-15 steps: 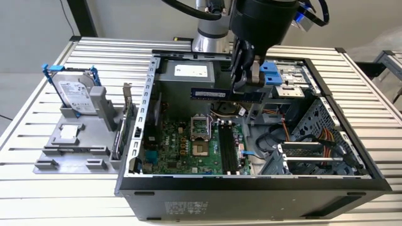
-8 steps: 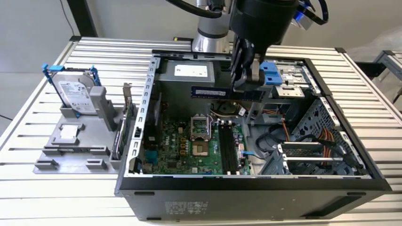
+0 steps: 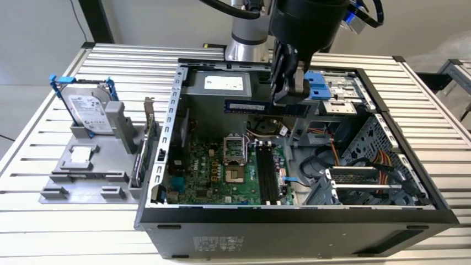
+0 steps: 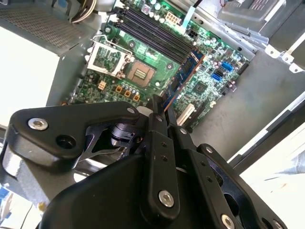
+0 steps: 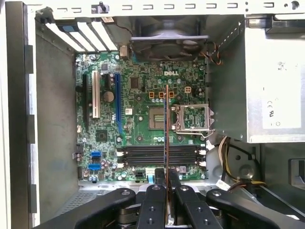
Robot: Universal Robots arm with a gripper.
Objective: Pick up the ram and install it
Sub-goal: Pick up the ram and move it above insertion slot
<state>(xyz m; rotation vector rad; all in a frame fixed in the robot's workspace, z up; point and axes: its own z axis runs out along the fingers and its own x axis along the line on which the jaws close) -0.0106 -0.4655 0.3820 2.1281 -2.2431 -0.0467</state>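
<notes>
My gripper hangs over the back half of the open computer case, shut on the ram. The ram is a thin, dark stick that juts level out of the fingers toward the exterior view's left. It is in the air, well above the motherboard. In the first wrist view the ram shows edge-on as a thin line running out from the gripper, crossing the black memory slots below. In the second wrist view the ram sticks out past the gripper over the green board.
A hard drive with blue rails stands on a grey fixture at the exterior view's left, beside an upright card. Inside the case are the power supply, the CPU socket, cables and a drive cage.
</notes>
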